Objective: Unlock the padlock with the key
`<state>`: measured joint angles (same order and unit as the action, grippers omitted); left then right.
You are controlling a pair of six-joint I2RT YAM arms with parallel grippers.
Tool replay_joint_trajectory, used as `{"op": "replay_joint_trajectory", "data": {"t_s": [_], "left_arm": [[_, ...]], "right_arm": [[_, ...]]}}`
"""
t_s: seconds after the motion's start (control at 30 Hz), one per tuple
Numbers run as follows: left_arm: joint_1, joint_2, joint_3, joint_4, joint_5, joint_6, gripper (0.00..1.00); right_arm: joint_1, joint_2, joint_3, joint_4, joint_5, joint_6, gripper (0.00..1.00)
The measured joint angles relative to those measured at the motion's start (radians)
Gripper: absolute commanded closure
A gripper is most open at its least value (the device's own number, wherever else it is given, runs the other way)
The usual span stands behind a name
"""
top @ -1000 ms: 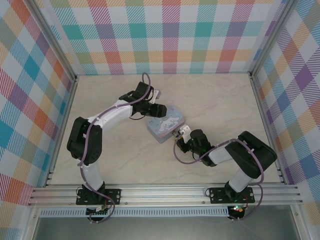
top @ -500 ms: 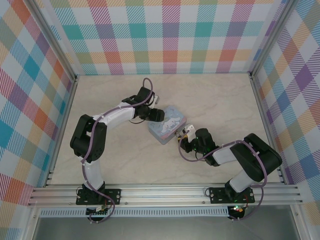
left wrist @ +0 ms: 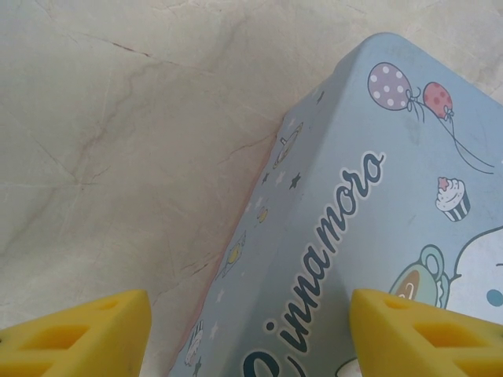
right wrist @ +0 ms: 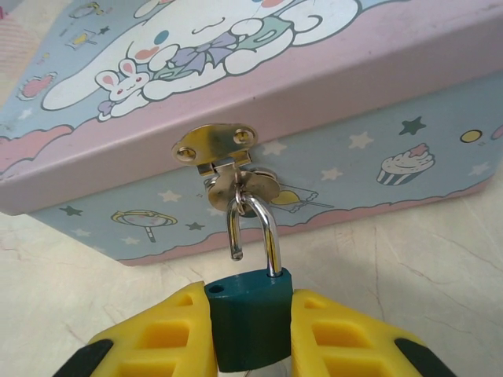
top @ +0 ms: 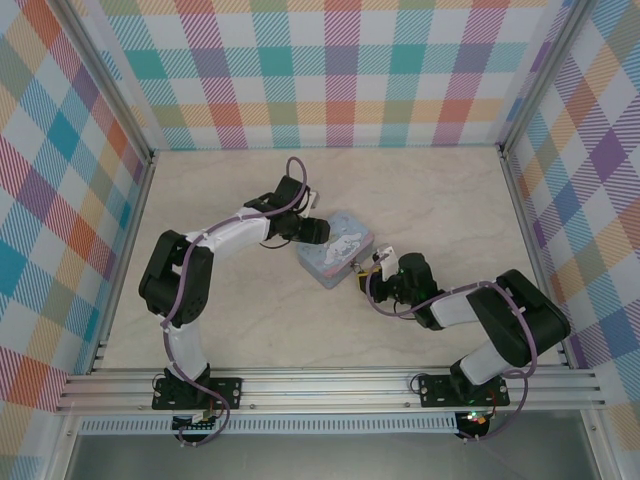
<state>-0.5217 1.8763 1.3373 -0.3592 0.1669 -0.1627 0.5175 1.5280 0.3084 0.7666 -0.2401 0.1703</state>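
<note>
Over the last second your left gripper (top: 312,229) has come down a little over the 10 o'clock corner of the tin (top: 338,250). Your right gripper (right wrist: 250,312) has eased a little toward 3 o'clock, and the tin has hardly shifted. In the left wrist view the left jaws stand wide apart with the tin's edge between them and nothing gripped; you cannot tell whether a finger rests on the lid. The right fingers are clamped on the teal body of the padlock (right wrist: 247,334), which hangs at the tin's 4 o'clock side with its shackle (right wrist: 269,228) threaded through the brass hasp (right wrist: 215,146). Look at that shackle: one leg sits in the body, and the other hangs free with its empty hole showing beside it (that reads as sprung, not locked). So the unlocking itself looks done, and the left arm's descent looks like bracing for the tin. What remains, I judge, is swinging the free leg aside and unhooking it from the hasp without dragging the tin
</note>
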Motion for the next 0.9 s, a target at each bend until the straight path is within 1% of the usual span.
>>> {"op": "replay_joint_trajectory", "data": {"t_s": [0.13,0.3,0.47,0.63,0.9], "left_arm": [[-0.002,-0.006,-0.009,0.007,-0.005,0.003,0.33],[-0.006,-0.015,-0.027,0.023,-0.014,0.003,0.33],[-0.017,-0.024,-0.042,0.040,-0.042,0.003,0.32],[-0.037,-0.038,-0.061,0.056,-0.100,0.003,0.32],[-0.053,-0.056,-0.084,0.075,-0.170,0.002,0.31]], "right_arm": [[-0.013,-0.001,0.000,-0.010,-0.053,0.039,1.00],[-0.020,0.001,0.002,-0.020,-0.085,0.093,1.00],[-0.021,0.042,0.003,0.016,-0.086,0.162,1.00],[-0.021,0.098,0.014,0.066,-0.077,0.227,1.00],[-0.021,0.104,0.021,0.096,-0.045,0.280,1.00]]}}
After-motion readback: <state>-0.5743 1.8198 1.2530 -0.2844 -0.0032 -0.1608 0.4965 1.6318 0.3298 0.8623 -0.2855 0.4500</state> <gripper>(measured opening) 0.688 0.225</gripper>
